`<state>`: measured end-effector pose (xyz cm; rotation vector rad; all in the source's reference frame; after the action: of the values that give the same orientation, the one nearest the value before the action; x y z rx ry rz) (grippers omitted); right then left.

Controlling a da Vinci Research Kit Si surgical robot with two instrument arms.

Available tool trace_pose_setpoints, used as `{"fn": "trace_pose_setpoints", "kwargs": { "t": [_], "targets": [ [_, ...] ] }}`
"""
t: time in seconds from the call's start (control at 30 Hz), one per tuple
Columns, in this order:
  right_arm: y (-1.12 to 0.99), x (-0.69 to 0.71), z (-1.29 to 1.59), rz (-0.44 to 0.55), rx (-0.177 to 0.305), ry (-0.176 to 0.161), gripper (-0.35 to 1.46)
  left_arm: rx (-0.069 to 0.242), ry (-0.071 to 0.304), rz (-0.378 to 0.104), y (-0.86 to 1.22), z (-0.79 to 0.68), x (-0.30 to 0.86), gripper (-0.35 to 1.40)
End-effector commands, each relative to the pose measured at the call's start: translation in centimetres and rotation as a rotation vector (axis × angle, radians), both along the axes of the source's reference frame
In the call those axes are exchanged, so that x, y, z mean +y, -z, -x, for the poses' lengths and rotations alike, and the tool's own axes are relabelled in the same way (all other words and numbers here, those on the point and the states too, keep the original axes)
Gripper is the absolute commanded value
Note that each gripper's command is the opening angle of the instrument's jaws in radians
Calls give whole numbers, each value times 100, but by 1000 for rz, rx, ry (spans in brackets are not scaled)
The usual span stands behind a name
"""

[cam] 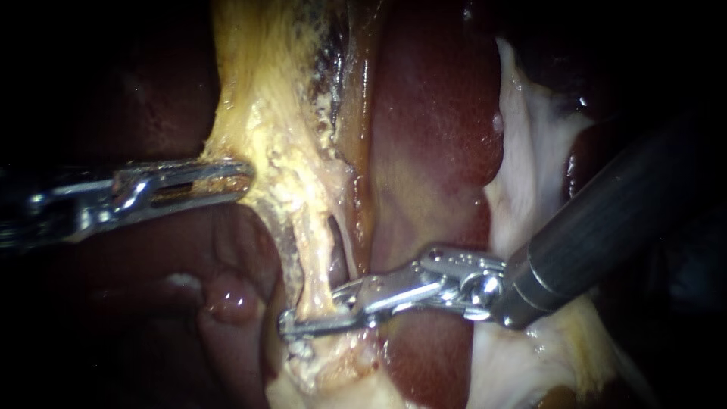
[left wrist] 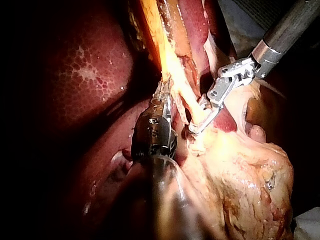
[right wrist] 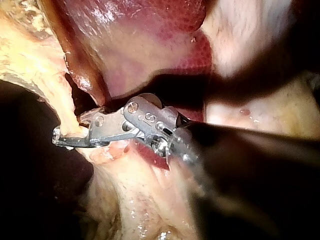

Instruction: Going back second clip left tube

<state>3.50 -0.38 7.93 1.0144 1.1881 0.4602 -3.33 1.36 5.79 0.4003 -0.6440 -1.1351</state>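
Closest in, right instrument (cam: 289,326), jaws nearly together and pinching left tube (cam: 312,273) from both sides low down (thinner strand (cam: 342,241) just beside it). Farther back, left instrument (cam: 244,179) with jaws clamped on edge of yellow tissue (cam: 265,98); dark red liver (cam: 432,151) alongside.

Premises: a surgical laboratory bench set-up. Grounds: raw organ tissue fills every view, with dark red liver (cam: 432,151) beside yellow fatty tissue (cam: 265,98), wet and strongly lit against surrounding darkness. Two slender metal instruments are at the tissue, the left instrument (cam: 227,180) and the right instrument (cam: 307,314). In the left wrist view the tissue ends at a pale sheet (left wrist: 310,225), and a grey surface (left wrist: 235,20) lies beyond the right instrument's shaft.
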Motion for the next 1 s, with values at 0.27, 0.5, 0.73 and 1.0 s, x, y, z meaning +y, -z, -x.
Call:
{"fn": "trace_pose_setpoints", "kwargs": {
  "t": [0.27, 0.5, 0.73, 1.0],
  "targets": [
    [3, -2, -1, 38, 19, 7, 25, 1, 1, 0, 1, 0, 0, -35],
    [9, -3, 6, 157, 31, -33, 56, 1, 1, 0, 1, -1, -1, -35],
    [26, 10, 41, 309, 44, -76, 59, 2, 2, 0, 4, 0, -2, -35],
    [59, 44, 95, 419, 89, -112, 60, 2, 2, 0, 5, -1, -3, -35]
  ]
}}
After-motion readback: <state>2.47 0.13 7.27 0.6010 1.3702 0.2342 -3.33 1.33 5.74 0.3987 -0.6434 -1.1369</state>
